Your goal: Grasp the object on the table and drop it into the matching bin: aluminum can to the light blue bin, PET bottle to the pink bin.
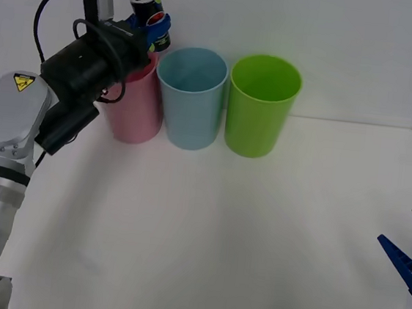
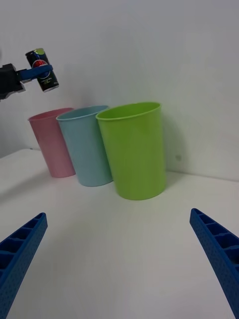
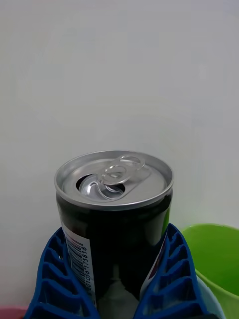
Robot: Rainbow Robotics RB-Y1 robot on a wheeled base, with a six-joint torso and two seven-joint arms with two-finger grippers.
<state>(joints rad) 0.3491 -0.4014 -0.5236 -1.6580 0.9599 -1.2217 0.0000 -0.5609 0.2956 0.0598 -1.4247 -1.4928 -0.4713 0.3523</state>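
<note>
Left gripper [image 1: 154, 29] clamps the can [image 1: 149, 8] aloft above the pink bin [image 1: 133, 106], whose rim it partly hides; label unreadable, barcode visible. Right gripper [image 1: 411, 253] open at right edge, cut off

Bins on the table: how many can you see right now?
3, standing in a row at the far side of the table: the pink bin on the robot's left, the light blue bin in the middle, the lime green bin on the right. The left gripper partly hides the pink one.
</note>
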